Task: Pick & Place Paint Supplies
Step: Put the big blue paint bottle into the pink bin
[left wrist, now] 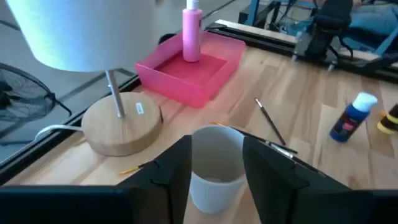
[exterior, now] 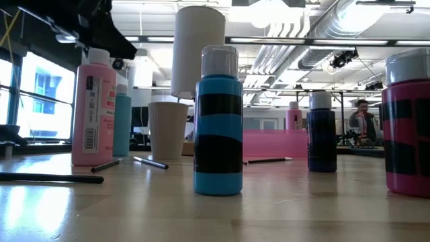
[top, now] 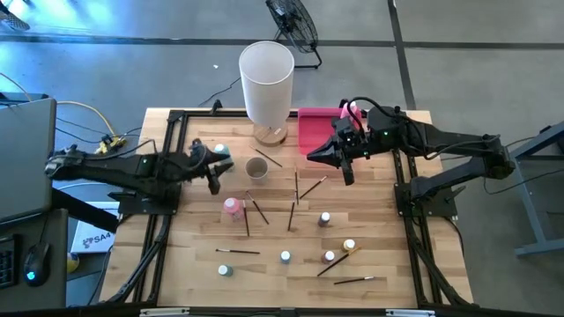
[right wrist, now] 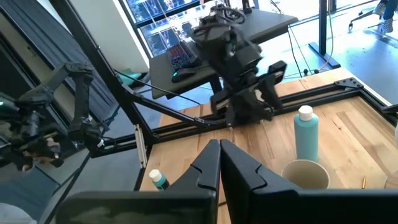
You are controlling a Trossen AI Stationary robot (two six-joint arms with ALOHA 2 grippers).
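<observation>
My left gripper is open and hovers just left of a white paper cup; its fingers are well above the table, not around the cup. My right gripper is shut, empty, and raised over the near edge of the pink tray. A tall pink bottle stands in that tray. Another pink bottle and a teal one stand on the table. Tiny capped bottles and thin brushes lie scattered over the near half.
A tall white lamp shade on a round wooden base stands at the far edge beside the tray. Black frame rails run along the table's left and right sides. A laptop sits off the left edge.
</observation>
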